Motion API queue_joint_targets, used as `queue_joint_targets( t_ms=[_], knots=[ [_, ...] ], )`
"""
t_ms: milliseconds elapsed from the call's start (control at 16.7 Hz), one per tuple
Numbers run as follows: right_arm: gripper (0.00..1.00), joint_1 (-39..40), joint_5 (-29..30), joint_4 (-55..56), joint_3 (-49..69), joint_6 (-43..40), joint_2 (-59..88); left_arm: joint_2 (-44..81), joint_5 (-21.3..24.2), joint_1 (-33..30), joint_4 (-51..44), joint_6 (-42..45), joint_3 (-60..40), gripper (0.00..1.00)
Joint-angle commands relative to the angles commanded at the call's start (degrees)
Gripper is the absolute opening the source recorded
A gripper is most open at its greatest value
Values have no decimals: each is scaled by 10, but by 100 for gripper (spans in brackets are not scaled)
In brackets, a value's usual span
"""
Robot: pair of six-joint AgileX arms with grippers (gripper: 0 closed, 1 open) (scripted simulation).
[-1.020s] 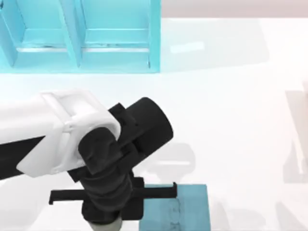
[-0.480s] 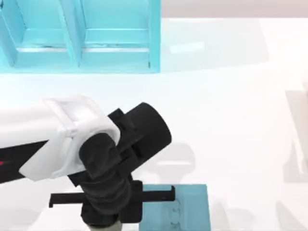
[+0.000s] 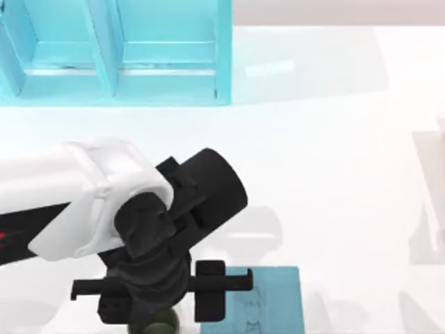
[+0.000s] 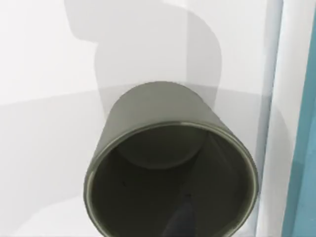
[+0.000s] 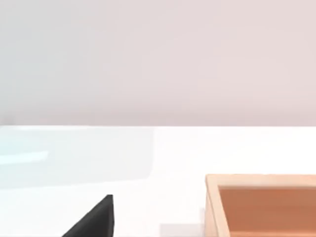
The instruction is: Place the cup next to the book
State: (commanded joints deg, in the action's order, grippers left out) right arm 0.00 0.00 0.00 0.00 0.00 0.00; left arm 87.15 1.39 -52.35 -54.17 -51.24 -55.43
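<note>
White counter with a teal shelf unit at eleven o'clock. The book lies at six o'clock. The left gripper hovers, fingers wide, over the cup standing just beside it; placement looks done, only retreat remains.

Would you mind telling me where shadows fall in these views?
Top view: soft grey shadows on the table, right of the left arm and at the right edge. Left wrist view: a broad grey shadow on the table beyond the cup, whose interior is dim.

white table, teal book, olive cup, teal shelf unit
</note>
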Motion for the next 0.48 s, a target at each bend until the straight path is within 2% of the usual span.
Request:
queue_joint_targets(
  t_ms=[120,480],
  knots=[
    [100,0,0,0,0,0,0,0,0,0,0,0,0,98],
    [100,0,0,0,0,0,0,0,0,0,0,0,0,100]
  ],
)
